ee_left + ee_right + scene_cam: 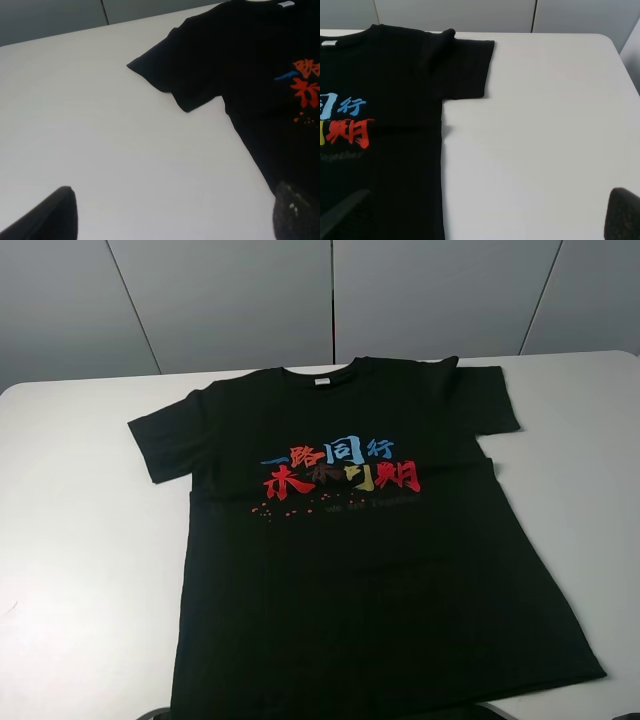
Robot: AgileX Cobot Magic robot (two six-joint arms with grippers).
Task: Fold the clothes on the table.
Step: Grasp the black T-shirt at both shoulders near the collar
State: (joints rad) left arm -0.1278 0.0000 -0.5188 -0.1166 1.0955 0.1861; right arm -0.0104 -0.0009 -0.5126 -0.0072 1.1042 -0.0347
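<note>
One black T-shirt (350,570), one white table (80,540), one white neck label (320,382), one left gripper (175,200), one right gripper (490,200).

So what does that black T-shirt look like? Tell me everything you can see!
The T-shirt is black, soft-looking cloth with short sleeves. Big red, blue and brown Chinese characters run across its chest, with little red dots below. A small white label sits inside the neck. It lies flat, front up, unfolded and slightly askew on the white table, neck toward the far edge, both sleeves spread out. Nothing lies on top of it.
</note>
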